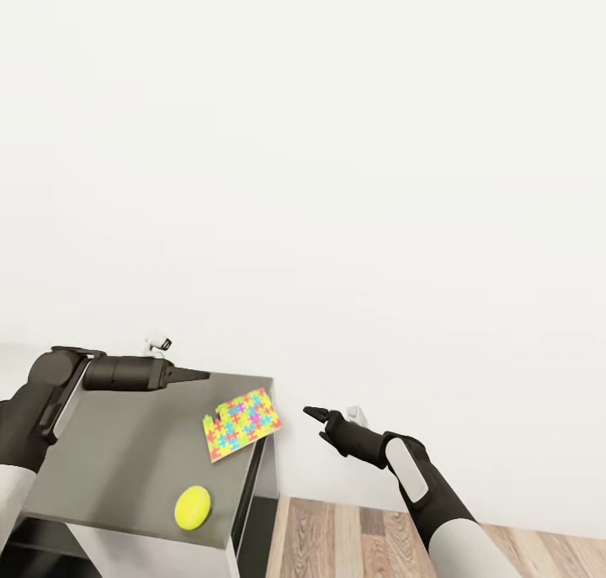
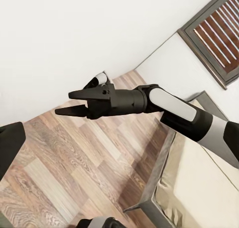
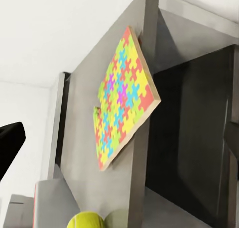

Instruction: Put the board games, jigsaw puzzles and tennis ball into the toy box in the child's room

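A jigsaw puzzle [image 1: 242, 422] of yellow, pink, blue and green pieces lies at the right end of the table [image 1: 126, 452], overhanging its edge; its outline is stepped, and I cannot tell whether two boards overlap. The yellow tennis ball [image 1: 193, 507] rests near the table's front edge. Both also appear in the right wrist view: puzzle [image 3: 122, 98], ball [image 3: 89, 220]. My left gripper [image 1: 202, 376] hovers over the table's back, left of the puzzle, holding nothing. My right gripper [image 1: 310, 411] hangs open and empty off the table's right end, fingers pointing at the puzzle. The board games and toy box are out of view.
A plain white wall stands right behind the table. Wood-plank floor [image 1: 353, 536] lies to the table's right, under my right arm. The left wrist view looks across my right gripper [image 2: 67, 103] to the beige bed [image 2: 204, 188] and a dark-framed window [image 2: 219, 34].
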Tool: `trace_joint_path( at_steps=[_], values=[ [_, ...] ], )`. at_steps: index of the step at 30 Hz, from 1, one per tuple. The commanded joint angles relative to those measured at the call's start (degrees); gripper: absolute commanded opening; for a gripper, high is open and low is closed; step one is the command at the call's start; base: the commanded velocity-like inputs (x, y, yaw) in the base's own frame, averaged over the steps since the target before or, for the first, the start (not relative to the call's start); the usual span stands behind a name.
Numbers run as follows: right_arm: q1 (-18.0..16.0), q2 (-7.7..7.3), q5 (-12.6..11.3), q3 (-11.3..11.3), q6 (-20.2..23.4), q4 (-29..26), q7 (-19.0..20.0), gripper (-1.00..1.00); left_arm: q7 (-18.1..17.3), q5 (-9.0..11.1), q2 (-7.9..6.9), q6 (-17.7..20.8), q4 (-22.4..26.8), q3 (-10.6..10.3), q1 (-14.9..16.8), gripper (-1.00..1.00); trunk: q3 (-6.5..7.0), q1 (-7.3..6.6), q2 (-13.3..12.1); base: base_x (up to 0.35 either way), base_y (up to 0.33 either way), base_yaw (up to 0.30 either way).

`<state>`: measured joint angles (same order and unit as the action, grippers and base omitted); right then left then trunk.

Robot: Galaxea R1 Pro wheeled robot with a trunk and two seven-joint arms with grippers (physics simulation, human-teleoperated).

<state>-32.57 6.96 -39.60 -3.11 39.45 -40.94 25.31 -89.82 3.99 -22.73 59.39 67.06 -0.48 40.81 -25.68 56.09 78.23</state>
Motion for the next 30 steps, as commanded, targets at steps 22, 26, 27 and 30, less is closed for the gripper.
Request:
trace_joint_path(
  at_steps=[22, 26, 27, 30],
  values=[
    [-0.04, 0.06, -0.11, -0.34, 0.45, 0.04, 0.09, 1.0, -0.18, -0.13, -0.03, 0.61, 0.0, 0.03, 0.04, 1.0, -0.07, 0.0, 0.04, 0.046, 0.047, 0.0],
    [-0.04, 0.07, -0.12, -0.39, 0.45, 0.15, 0.02, 1.0, -0.18, -0.08, -0.05, 0.61, 0.0, 0.04, 0.03, 1.0, -0.07, 0.0, 0.04, 0.001, 0.001, 0.0],
    [-0.04, 0.07, -0.12, -0.39, 0.45, 0.17, 0.0, 1.0, -0.18, -0.09, -0.07, 0.61, 0.0, 0.04, 0.03, 1.0, -0.07, 0.0, 0.04, 0.0, 0.0, 0.0],
    [-0.04, 0.07, -0.13, -0.4, 0.47, 0.22, -0.05, 1.0, -0.18, -0.07, -0.14, 0.61, 0.0, 0.09, 0.03, 1.0, -0.42, 0.44, 0.84, 0.0, 0.0, 0.0]
  ],
)
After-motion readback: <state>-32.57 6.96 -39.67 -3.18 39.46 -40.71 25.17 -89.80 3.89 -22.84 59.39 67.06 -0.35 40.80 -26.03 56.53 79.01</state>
